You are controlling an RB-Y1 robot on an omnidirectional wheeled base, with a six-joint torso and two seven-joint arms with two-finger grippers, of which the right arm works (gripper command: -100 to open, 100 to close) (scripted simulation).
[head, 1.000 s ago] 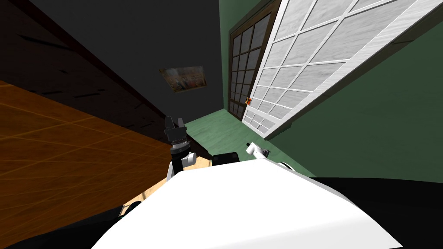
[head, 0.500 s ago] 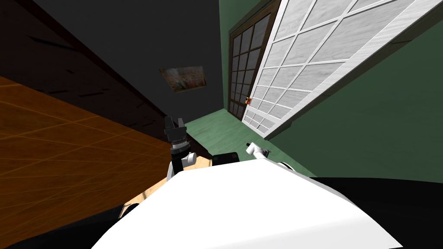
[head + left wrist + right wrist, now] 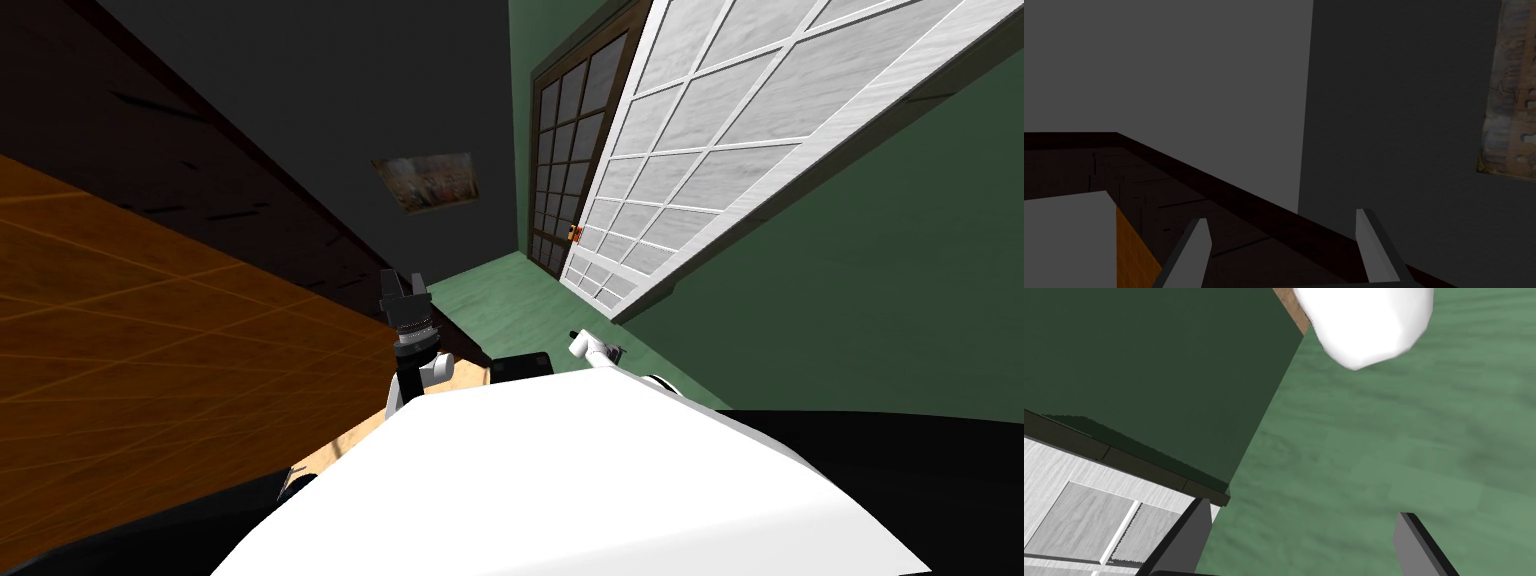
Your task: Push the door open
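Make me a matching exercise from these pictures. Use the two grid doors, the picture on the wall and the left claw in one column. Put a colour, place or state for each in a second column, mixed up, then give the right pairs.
Things
1. large grid-panelled door, shut and nearest the robot
2. smaller grid-paned door behind it
3. faded rectangular picture
4. left claw

Matches
A. fingers open
B. white frame, pale grey panels
C. hanging on the dark grey wall
D. dark brown

Pairs: 1-B, 2-D, 3-C, 4-A
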